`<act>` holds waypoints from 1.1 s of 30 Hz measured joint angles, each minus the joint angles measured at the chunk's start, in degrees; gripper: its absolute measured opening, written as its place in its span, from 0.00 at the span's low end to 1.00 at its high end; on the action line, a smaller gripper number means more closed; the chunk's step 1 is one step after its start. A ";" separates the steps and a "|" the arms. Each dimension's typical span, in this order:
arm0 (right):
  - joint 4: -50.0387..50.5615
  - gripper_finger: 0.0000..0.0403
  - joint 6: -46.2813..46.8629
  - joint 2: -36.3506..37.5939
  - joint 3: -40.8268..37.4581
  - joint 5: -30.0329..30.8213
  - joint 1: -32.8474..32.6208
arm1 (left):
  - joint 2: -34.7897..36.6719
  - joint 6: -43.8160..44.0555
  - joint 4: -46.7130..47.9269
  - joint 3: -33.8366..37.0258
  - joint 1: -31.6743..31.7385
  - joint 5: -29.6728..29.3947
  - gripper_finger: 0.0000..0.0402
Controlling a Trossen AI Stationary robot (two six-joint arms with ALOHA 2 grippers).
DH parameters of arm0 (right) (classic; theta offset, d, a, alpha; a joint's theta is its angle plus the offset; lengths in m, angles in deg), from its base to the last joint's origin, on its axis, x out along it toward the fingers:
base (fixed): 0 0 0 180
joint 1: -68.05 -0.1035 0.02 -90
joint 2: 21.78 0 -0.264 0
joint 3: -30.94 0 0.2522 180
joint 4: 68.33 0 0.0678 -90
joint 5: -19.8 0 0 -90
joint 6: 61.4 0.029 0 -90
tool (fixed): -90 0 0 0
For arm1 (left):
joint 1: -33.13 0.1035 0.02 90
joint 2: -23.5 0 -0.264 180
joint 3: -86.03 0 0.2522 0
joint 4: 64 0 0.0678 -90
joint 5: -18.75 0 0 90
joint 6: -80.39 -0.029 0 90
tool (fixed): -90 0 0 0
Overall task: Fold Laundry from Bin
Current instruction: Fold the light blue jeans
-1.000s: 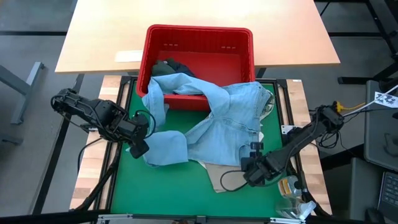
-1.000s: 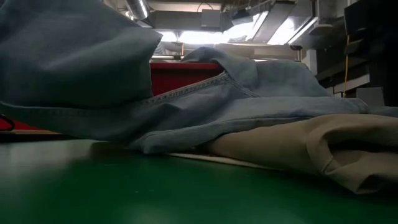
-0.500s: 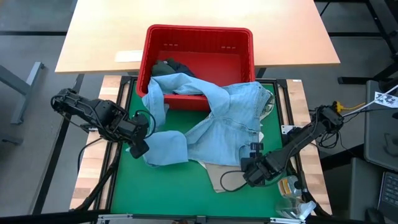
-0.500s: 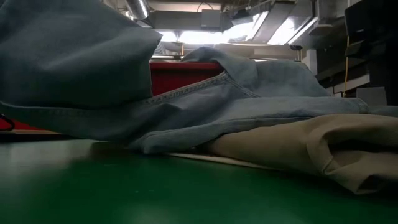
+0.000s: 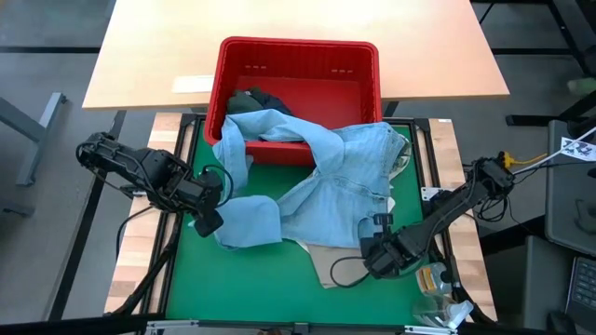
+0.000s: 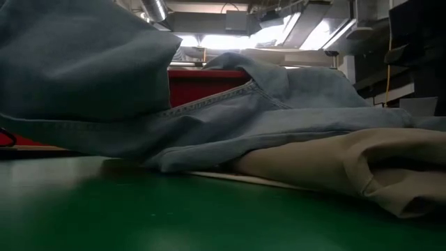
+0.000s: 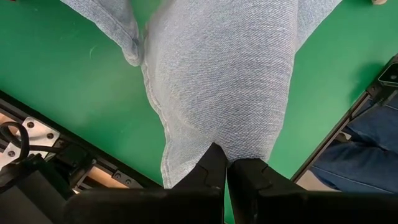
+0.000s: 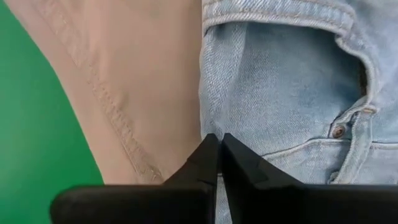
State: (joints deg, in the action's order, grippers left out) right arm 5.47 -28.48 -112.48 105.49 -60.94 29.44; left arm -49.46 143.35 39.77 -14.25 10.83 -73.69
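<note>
The red bin (image 5: pixel 298 43) stands at the mat's far edge with a dark garment (image 5: pixel 256 100) inside. A pair of light blue jeans (image 5: pixel 326 186) hangs over the bin's near rim and spreads onto the green mat (image 5: pixel 270 279), lying on a beige garment (image 5: pixel 331 262). My left gripper (image 5: pixel 207 216) is at the mat's left side, shut on one end of the jeans (image 7: pixel 217 81). My right gripper (image 5: pixel 377 244) points down near the mat's right front. It is shut where the jeans' edge (image 8: pixel 214 81) lies on the beige garment (image 8: pixel 149 81). My left gripper pinches an end of the jeans' cloth (image 7: pixel 217 140) between its two fingers from above, pointing steeply down. The cloth hangs slack below the fingers, raised off the mat. One layer or several, I cannot tell. My right gripper pinches the jeans' side edge (image 8: pixel 211 127) between its two fingertips from above, pointing straight down. The edge rests flat on the beige garment. Whether the beige cloth is caught too, I cannot tell.
A wooden table (image 5: pixel 298 19) lies beyond the bin, with a white label (image 5: pixel 193 84) on it. Black frame rails (image 5: pixel 177 233) run along the mat's sides. A clear plastic item (image 5: pixel 438 307) lies at the near right corner. Bare green mat shows at the front.
My right gripper has shut on the jeans' edge without leaving its place. The jeans and the beige garment lie as before.
</note>
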 joint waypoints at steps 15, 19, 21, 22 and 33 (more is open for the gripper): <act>27.71 0.01 2.84 1.05 7.63 -6.01 -0.48 | 0.00 10.89 -0.02 0.00 0.04 23.30 0.00; 30.15 0.01 2.81 1.05 7.63 -8.80 -0.48 | 0.00 19.23 -0.02 0.00 -0.31 34.91 0.00; 29.99 0.01 2.64 1.06 7.63 -10.31 -0.48 | 0.00 25.09 -0.02 0.00 -0.87 41.28 0.00; 30.02 0.01 2.64 1.08 7.63 -10.82 -0.48 | 0.00 28.10 -0.02 0.00 -1.22 44.35 0.00; 30.04 0.00 2.78 1.18 7.64 -14.55 -0.49 | -0.02 52.43 -0.02 0.00 -11.47 73.56 0.00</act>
State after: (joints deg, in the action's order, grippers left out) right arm 35.51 -25.70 -111.30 113.13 -75.49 28.95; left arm -49.49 195.78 39.75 -14.25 -0.64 -0.14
